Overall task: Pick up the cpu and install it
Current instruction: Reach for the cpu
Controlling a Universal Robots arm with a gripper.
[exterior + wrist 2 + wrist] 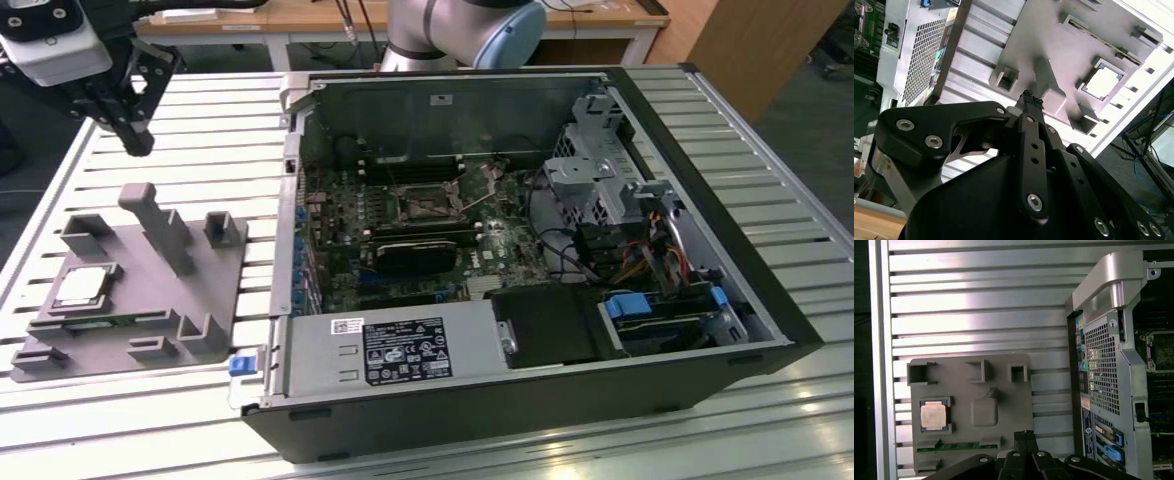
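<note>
The gripper (134, 145) is hovering over the slatted table (200, 110), its fingertips pressing together with nothing between them; the cpu (83, 285) is lying flat, silver top up, in a square recess of the grey fixture (150, 300), apart from the gripper; the open computer case (534, 410) is sitting beside the fixture, toward the exterior view's right.

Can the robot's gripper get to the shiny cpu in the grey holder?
Probably yes. The cpu lies uncovered in the grey holder, and the gripper hangs nearby with nothing between them.
</note>
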